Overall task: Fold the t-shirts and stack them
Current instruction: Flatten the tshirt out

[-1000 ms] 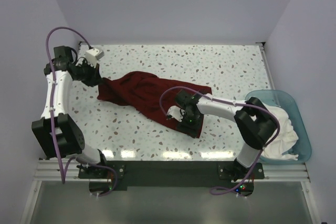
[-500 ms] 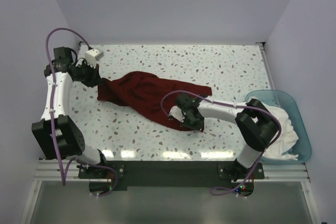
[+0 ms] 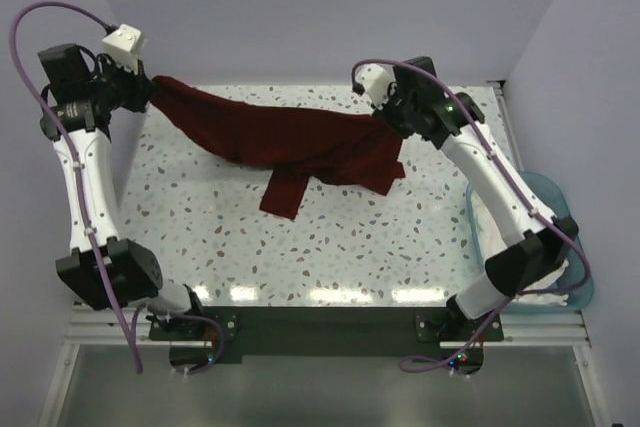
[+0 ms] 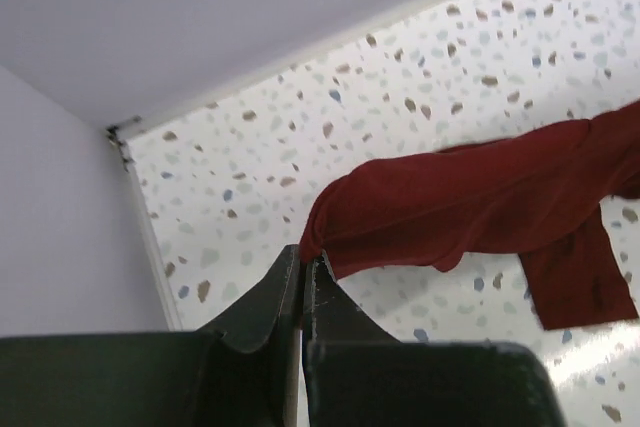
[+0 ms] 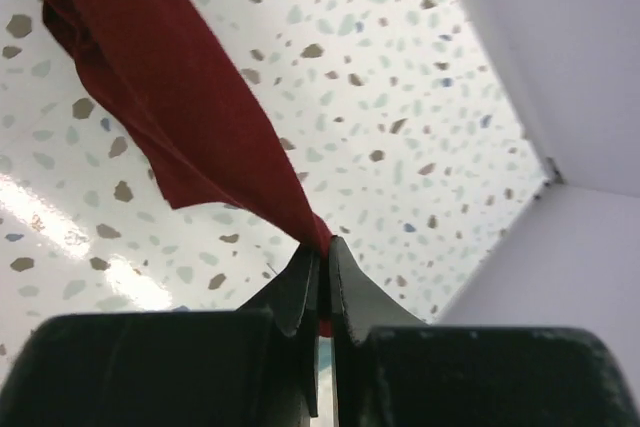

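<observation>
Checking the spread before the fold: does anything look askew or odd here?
Yes. The maroon t-shirt, pinched between the left end effector and the right end effector, hangs spread out in a broad sheet, with one flap drooping lopsidedly below its middle. The white t-shirt lies crumpled in the blue tub.

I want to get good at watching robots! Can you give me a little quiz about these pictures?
1. True or false: the left gripper and the right gripper are both shut on the maroon t-shirt.
2. Where is the white t-shirt? A) flat on the table B) in the blue tub C) in the left gripper
3. Short answer: is the maroon t-shirt folded yet?

Key: 1 true; 2 B; 3 no, it hangs stretched between the grippers.
</observation>
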Action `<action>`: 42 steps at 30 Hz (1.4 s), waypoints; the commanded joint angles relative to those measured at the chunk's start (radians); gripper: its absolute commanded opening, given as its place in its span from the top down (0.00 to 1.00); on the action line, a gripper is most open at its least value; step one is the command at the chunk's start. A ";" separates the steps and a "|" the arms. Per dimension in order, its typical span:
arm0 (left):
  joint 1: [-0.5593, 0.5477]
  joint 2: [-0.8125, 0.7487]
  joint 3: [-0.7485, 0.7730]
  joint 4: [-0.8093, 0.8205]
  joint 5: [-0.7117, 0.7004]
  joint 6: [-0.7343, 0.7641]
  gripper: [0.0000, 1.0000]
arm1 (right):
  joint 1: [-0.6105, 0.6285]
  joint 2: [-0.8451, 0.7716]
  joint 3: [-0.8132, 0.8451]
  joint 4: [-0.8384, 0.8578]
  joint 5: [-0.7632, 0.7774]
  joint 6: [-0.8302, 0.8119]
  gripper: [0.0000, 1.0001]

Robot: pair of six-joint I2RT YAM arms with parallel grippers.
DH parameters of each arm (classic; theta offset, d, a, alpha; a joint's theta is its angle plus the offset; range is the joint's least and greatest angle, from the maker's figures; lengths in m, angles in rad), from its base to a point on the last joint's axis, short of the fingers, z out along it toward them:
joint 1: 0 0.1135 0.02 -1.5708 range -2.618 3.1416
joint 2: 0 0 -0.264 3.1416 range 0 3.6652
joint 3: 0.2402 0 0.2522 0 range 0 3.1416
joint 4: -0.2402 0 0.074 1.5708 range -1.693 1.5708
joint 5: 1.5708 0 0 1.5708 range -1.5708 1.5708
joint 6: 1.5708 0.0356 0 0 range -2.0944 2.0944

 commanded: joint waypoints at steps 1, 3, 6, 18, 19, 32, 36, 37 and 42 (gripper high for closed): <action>0.022 -0.177 -0.007 0.257 -0.055 -0.141 1.00 | 0.016 -0.134 0.060 0.066 0.118 -0.042 1.00; 0.023 -0.234 -0.002 0.376 -0.118 -0.200 1.00 | 0.016 -0.165 0.094 0.132 0.164 -0.040 1.00; 0.025 -0.260 0.059 0.479 -0.173 -0.250 1.00 | 0.016 -0.212 0.154 0.259 0.238 -0.029 1.00; 0.025 -0.447 0.048 0.690 -0.325 -0.234 1.00 | 0.008 -0.323 0.341 0.534 0.307 -0.052 1.00; 0.025 -0.440 0.051 0.688 -0.333 -0.225 1.00 | 0.008 -0.321 0.346 0.563 0.303 -0.080 1.00; 0.014 -0.084 0.166 0.728 -0.059 -0.306 1.00 | -0.053 -0.027 0.365 0.748 0.287 -0.154 1.00; -0.004 0.092 0.357 0.788 -0.068 -0.375 1.00 | -0.081 0.167 0.586 0.746 0.269 -0.120 1.00; -0.013 0.162 0.401 0.821 -0.083 -0.383 1.00 | -0.087 0.206 0.691 0.751 0.266 -0.117 1.00; -0.018 0.367 0.828 0.921 -0.222 -0.492 1.00 | -0.093 0.389 0.974 0.861 0.245 -0.137 1.00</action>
